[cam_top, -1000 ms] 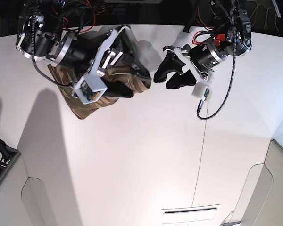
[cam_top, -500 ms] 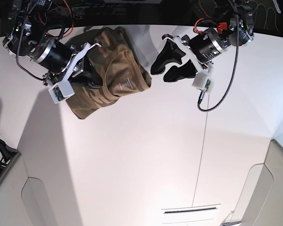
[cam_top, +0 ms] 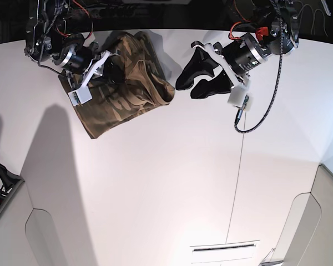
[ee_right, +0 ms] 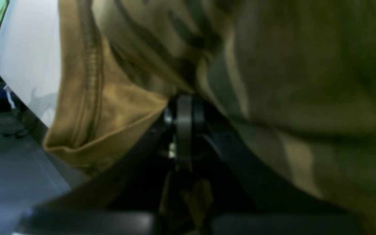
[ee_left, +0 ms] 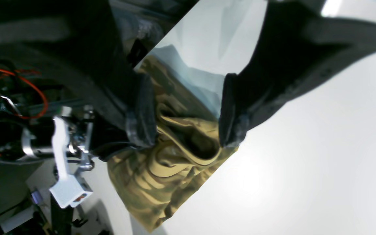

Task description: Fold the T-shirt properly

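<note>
Left hand (cam_top: 190, 78) gapes; right hand (cam_top: 104, 72) unclear.

The left pincer (ee_left: 188, 114) stood spread wide over the white worktop (ee_left: 305, 163), its dark fingers (ee_left: 232, 111) framing the bunched camouflage T-shirt (ee_left: 162, 169).

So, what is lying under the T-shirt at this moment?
The T-shirt lies bunched on the white table. The right pincer reaches into it; the wrist view shows cloth draped over its fingers. Whether anything else is beneath stays hidden.
</note>
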